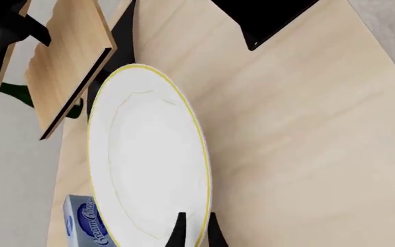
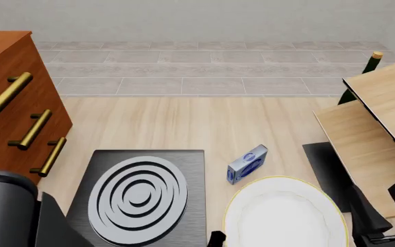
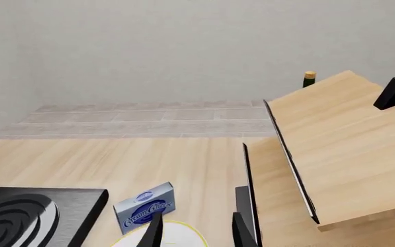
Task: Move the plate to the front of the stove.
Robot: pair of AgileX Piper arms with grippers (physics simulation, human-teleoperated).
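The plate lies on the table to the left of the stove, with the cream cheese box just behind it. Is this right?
Not quite. In the front view the plate lies to the right of the stove, not to the left. The cream cheese box does stand just behind it.

Cream-cheese box (image 2: 247,163), brown drawers (image 2: 9,113) (3 brass handles), green bottle (image 2: 363,72).

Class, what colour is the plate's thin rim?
Yellow-gold, around a white plate; clearest in the left wrist view.
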